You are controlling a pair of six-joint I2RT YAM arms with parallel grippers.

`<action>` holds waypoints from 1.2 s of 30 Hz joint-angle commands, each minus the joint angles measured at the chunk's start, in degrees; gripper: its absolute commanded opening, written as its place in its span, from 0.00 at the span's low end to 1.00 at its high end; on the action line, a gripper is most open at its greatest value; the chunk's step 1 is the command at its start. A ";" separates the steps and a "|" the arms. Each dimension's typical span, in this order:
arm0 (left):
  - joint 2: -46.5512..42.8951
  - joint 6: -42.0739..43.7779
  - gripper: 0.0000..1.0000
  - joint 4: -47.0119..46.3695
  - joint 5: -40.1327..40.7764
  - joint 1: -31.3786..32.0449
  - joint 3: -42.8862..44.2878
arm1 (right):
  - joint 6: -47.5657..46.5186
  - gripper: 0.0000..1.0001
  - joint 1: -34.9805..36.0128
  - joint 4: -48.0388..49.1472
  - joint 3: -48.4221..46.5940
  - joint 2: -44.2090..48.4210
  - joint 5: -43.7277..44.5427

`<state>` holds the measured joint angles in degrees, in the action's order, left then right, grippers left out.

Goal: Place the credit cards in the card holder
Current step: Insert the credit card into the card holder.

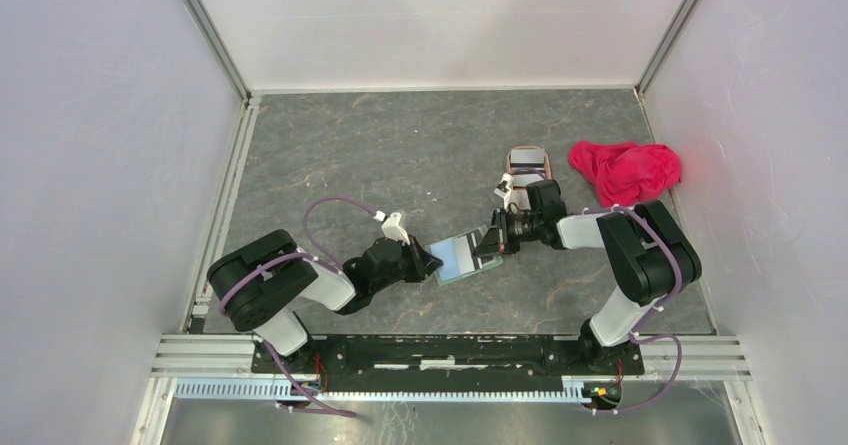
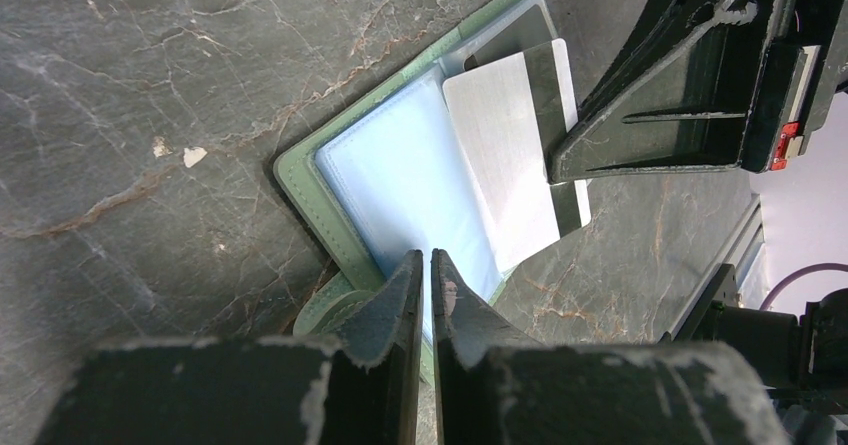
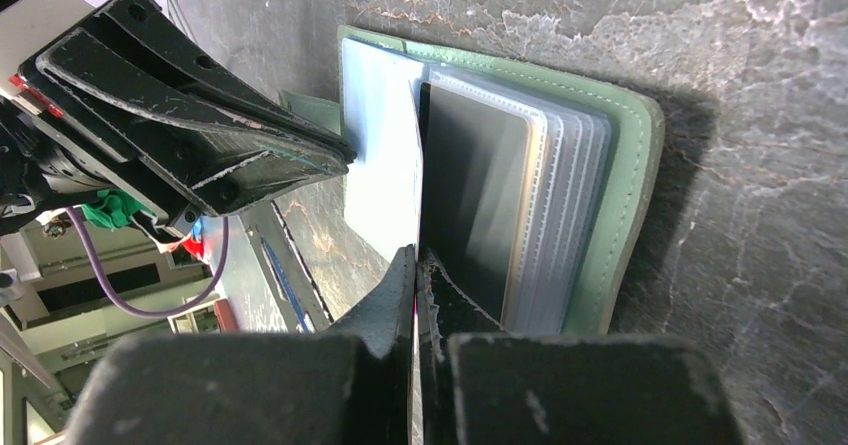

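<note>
Dark grey marbled tabletop (image 1: 400, 155) inside white walls carries the card holder (image 1: 462, 258), which lies open in the middle between the two arms with its pale blue-green pockets facing up. A whitish card (image 2: 500, 155) with a dark stripe lies across those pockets, and a dark card (image 3: 475, 195) sits in a clear sleeve. The right gripper (image 1: 490, 243) is clamped tight on the whitish card's edge. The left gripper (image 1: 430, 261) pinches the holder's left edge, jaws almost together with only a sliver between them. Farther back, a pinkish-brown tray (image 1: 527, 149) lies behind the right gripper, with a red-pink cloth (image 1: 625, 170) to its right.
</note>
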<state>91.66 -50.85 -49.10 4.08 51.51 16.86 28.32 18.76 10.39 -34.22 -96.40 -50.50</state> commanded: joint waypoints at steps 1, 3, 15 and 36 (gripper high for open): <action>1.74 1.46 0.14 2.79 0.55 0.17 -1.22 | -0.58 0.00 1.13 -1.69 -1.68 -1.31 -0.51; 1.91 1.46 0.14 2.69 0.40 0.17 -1.22 | -0.73 0.00 1.36 -1.71 -1.88 -1.61 -0.80; 1.70 1.06 0.14 3.40 1.03 0.17 -1.47 | -0.03 0.00 1.66 -0.98 -2.17 -2.96 -3.11; 1.28 1.02 0.15 3.40 -0.99 0.17 -0.79 | 0.72 0.08 3.89 -0.37 -3.73 -4.58 -1.75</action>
<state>92.20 -50.87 -50.04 3.86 51.51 16.75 29.21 21.26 9.80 -36.97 -100.25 -53.01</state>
